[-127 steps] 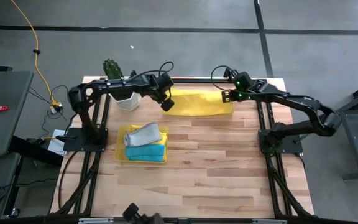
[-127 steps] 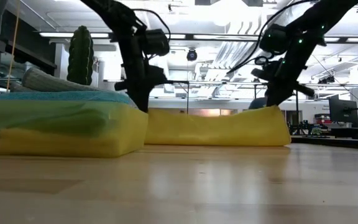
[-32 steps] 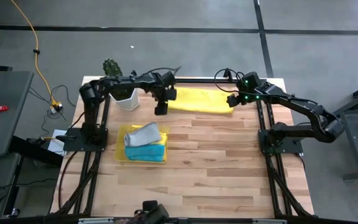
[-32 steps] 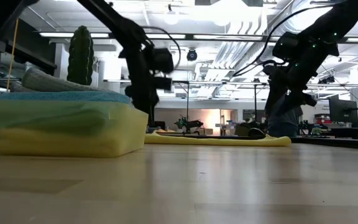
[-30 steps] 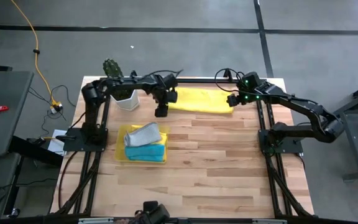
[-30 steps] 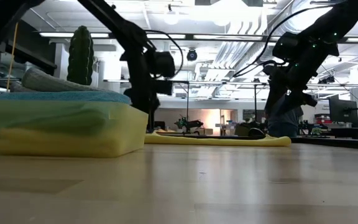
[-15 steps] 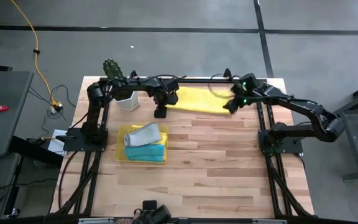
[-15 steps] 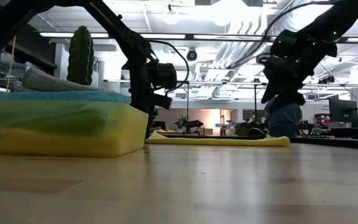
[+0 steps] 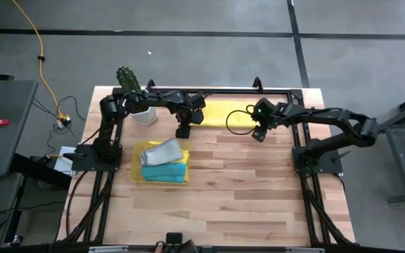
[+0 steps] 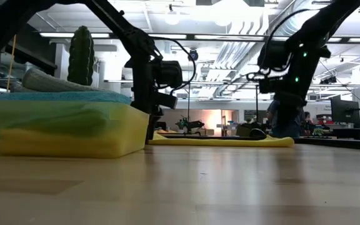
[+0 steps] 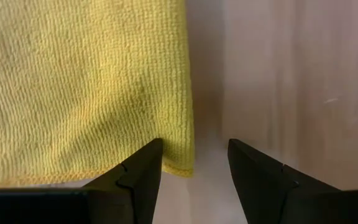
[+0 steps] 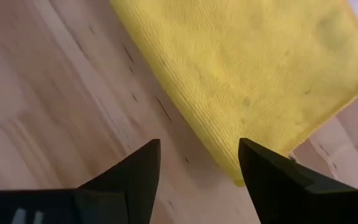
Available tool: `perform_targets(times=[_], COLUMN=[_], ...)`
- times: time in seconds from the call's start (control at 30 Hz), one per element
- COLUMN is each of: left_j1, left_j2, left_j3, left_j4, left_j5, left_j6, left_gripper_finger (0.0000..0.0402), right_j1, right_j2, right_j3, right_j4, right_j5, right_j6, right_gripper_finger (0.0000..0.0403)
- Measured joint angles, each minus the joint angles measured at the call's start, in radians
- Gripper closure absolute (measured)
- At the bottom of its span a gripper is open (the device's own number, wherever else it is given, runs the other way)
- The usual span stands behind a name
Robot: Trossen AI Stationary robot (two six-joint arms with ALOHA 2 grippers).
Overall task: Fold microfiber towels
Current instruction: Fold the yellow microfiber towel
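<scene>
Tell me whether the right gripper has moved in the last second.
Yes. The right gripper has moved lower, now over the yellow towel's near right corner.

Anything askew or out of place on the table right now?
Nothing stands out. The yellow towel lies flat at the table's far edge, with the open left gripper and right gripper at its corners. The tray holds folded towels neatly.

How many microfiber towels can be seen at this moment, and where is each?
4 visible. A yellow towel lies flat at the table's far edge. In the yellow tray, a grey towel sits on a turquoise towel, with a yellow one beneath. Others may be hidden.
</scene>
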State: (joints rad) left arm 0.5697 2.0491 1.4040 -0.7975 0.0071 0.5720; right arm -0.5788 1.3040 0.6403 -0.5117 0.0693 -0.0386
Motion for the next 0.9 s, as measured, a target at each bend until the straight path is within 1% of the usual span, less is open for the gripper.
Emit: perform_targets(times=[0.17,0.3,0.43,0.6,0.67,0.77,0.9], left_j1=[-0.016,-0.016,-0.011,-0.007,-0.007,-0.007,-0.008], left_j2=[0.000,0.000,0.000,0.000,0.000,0.000,0.000], left_j3=[0.000,0.000,0.000,0.000,0.000,0.000,0.000], left_j4=[0.000,0.000,-0.002,-0.022,-0.025,-0.026,-0.033], left_j5=[-0.001,-0.005,-0.044,-0.046,-0.046,-0.046,-0.046], left_j6=[0.005,-0.010,-0.027,-0.027,-0.027,-0.029,-0.030], left_gripper_finger=[0.0229,0.0229,0.0229,0.0229,0.0229,0.0229,0.0229], right_j1=[-0.010,-0.010,-0.010,-0.012,-0.022,-0.040,-0.045], right_j2=[0.083,0.130,0.173,0.216,0.250,0.313,0.385], right_j3=[0.000,0.001,0.054,0.169,0.207,0.248,0.272], right_j4=[-0.006,0.018,-0.013,-0.113,-0.188,-0.291,-0.340], right_j5=[-0.014,-0.006,0.005,0.000,-0.027,-0.072,-0.069], right_j6=[-0.099,-0.131,-0.146,-0.203,-0.239,-0.284,-0.311], right_gripper_finger=[0.0195,0.0195,0.0195,0.0195,0.0195,0.0195,0.0195])
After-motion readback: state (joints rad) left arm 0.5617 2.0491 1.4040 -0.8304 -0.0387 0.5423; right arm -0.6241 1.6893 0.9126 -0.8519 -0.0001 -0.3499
